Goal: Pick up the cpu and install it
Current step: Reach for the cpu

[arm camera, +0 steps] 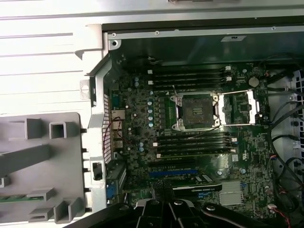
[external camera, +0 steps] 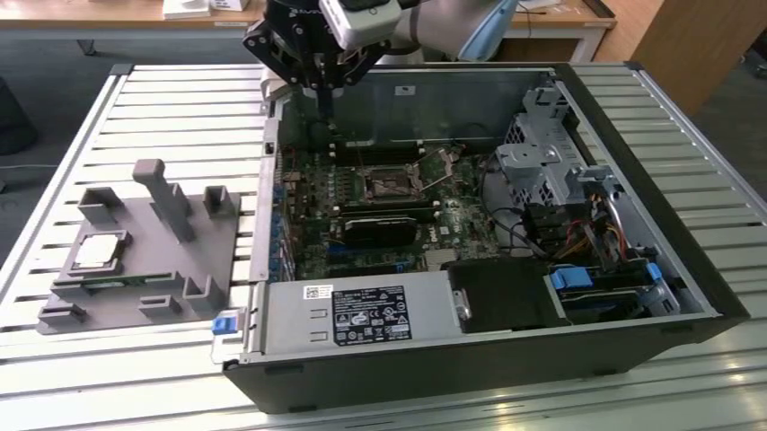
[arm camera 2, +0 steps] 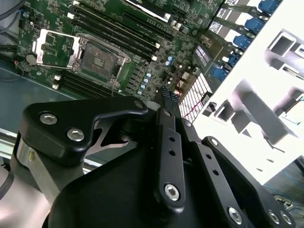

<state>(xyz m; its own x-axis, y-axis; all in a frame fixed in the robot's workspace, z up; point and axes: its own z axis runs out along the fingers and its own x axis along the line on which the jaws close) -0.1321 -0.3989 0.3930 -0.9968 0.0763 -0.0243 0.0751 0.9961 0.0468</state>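
Gripper (external camera: 325, 118), shut and empty above the case (external camera: 480, 377), could gouge the bare socket (external camera: 390, 184) inside if lowered without the cpu (external camera: 99, 251)

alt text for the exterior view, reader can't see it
The gripper, jaws closed and empty, hangs over the open computer case, whose motherboard socket is empty. The cpu lies on the grey fixture tray at the exterior view's left, on a slatted table.

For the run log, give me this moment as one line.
gripper: shut, empty, above open computer case | cpu: on fixture tray, untouched | CPU socket: open, empty
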